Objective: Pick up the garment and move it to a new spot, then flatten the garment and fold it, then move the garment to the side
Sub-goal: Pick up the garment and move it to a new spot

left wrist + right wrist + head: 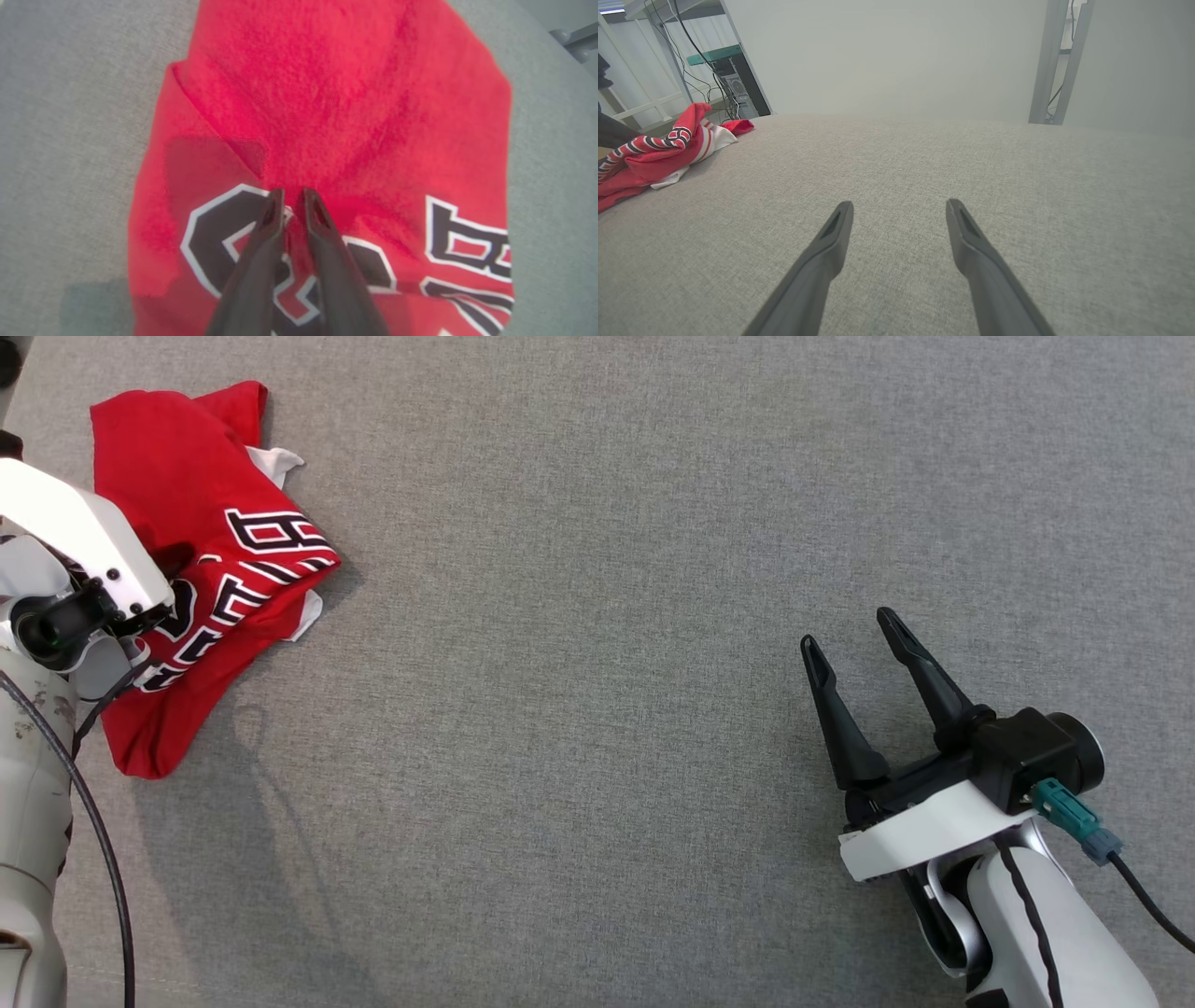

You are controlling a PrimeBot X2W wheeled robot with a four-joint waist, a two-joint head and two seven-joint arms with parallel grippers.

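The left gripper (293, 197), nearly closed, pinched the crumpled red jersey (336, 102) at the grey worktop (607, 709)'s far-left corner for lifting; the right gripper (900, 209) gaped empty.

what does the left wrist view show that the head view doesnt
Left wrist view: the left gripper from close up, its two fingers nearly together with a pinch of the garment between the tips, and creases running toward them.
Head view: the right gripper, open over the grey surface, well away from the cloth. It also gives most of the garment's crumpled outline and its white lining.
Both: the red cloth with black, white-edged letters lying on that grey surface.
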